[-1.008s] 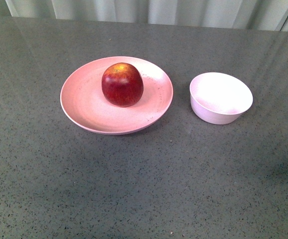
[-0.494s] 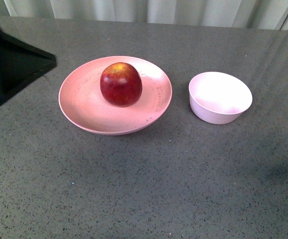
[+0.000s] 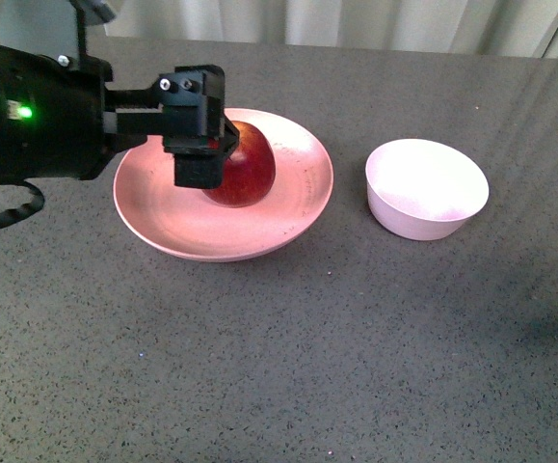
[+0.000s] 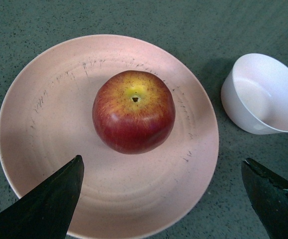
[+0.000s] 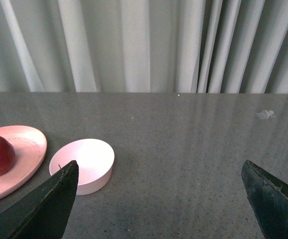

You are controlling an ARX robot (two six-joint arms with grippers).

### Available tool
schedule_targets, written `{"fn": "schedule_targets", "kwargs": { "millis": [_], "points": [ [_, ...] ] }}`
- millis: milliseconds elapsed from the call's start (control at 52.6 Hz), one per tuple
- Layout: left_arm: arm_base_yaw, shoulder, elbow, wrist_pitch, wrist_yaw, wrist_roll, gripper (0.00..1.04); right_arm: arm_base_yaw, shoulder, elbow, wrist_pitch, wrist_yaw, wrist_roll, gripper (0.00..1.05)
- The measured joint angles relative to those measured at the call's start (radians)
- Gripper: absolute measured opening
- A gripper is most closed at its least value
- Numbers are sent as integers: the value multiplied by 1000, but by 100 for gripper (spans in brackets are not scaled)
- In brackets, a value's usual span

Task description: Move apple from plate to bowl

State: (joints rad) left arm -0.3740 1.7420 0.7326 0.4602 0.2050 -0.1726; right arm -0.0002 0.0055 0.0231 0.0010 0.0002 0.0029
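Observation:
The dark-red apple (image 3: 252,170) with a yellow patch at its stem (image 4: 134,110) sits upright in the middle of the wide pink plate (image 3: 288,207). My left gripper (image 3: 206,164) hangs over the plate, covering the apple's left side in the front view. In the left wrist view the left gripper (image 4: 162,160) is open, its jaws spread wider than the apple and apart from it. The small pale bowl (image 3: 426,188) stands empty to the right of the plate. My right gripper (image 5: 159,164) is open over bare table, away from the bowl (image 5: 84,164), and does not show in the front view.
The left arm's black body (image 3: 38,121) with a green light stretches in from the left edge. Everything rests on a grey speckled table (image 3: 279,367). Pale curtains (image 5: 144,45) hang behind its far edge.
The left arm has swung in from the left and now hangs over the plate at the apple. Apple, plate and bowl have stayed where they were.

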Motion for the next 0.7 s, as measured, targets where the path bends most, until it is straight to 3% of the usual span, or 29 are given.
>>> {"fn": "schedule_targets", "kwargs": {
  "millis": [703],
  "points": [
    [-49,282,265,-42,-125,82,96,0,0,0,0,0,0,96]
  ]
}}
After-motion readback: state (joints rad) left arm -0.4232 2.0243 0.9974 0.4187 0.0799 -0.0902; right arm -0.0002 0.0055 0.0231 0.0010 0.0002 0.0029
